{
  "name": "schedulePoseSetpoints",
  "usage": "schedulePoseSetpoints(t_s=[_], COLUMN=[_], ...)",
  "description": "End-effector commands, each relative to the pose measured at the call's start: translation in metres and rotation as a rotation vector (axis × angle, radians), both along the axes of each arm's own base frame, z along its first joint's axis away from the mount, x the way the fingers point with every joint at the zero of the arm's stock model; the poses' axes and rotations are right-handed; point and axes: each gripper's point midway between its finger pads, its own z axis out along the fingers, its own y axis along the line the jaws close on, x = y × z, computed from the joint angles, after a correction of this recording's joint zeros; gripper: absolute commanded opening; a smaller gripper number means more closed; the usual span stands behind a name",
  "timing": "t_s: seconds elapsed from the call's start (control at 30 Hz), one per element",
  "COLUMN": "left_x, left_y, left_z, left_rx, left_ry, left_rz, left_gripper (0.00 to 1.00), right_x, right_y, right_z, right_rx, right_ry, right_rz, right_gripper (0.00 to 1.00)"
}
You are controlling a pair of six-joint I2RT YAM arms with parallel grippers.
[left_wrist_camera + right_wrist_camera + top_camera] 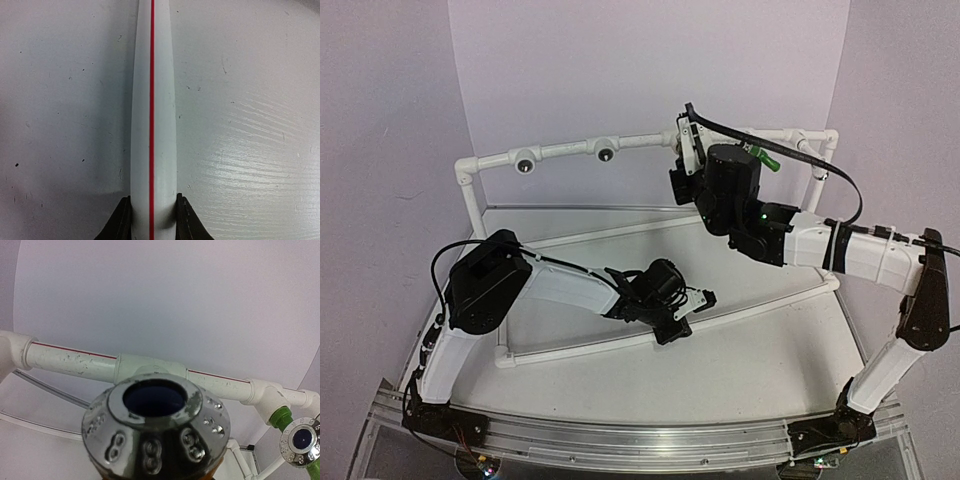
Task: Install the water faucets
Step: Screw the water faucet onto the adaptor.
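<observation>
Chrome-headed faucet [159,432] sits right before the right claw [685,140], axis aimed at the rear-rail tee [150,367] just beyond, its grip hidden so can't tell, green faucet [766,158] already on that rail, left claw [152,222] clamped on the front pipe [152,100] over the bench [720,370].

The left arm [560,285] was bent low, the left gripper [698,300] clamped on a white pipe [162,100]. The right arm [860,250] was stretched high, the right gripper [686,140] holding a faucet [155,430].
</observation>
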Motion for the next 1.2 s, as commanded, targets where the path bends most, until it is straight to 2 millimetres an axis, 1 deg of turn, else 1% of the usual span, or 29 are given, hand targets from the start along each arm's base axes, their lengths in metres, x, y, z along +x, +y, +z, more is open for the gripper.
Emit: schedulePoseSetpoints(t_s=[0.0,0.5,0.87,1.17], left_x=[-0.0713,-0.0736,-0.0747,-0.0758], left_y=[0.0510,0.0505,0.0507,0.0503], left_z=[-0.0881,-0.0891,-0.0892,-0.0887], left_rx=[0.278,0.285,0.289,0.289], left_ry=[0.248,0.249,0.250,0.250], left_rz=[-0.126,-0.131,-0.133,-0.136], left_gripper=[0.00,0.00,0.00,0.00], right_x=[0.0085,0.0095,0.0120,0.0137], right_y=[-0.0273,-0.0284,-0.0238,-0.0203], right_z=[0.0276,0.0275,0.0217,0.0193], right_rx=[0.115,0.240,0.357,0.421], right_ry=[-0.020,0.009,0.043,0.060], right_rz=[-0.074,-0.056,-0.025,-0.008], right_gripper=[0.00,0.00,0.00,0.00])
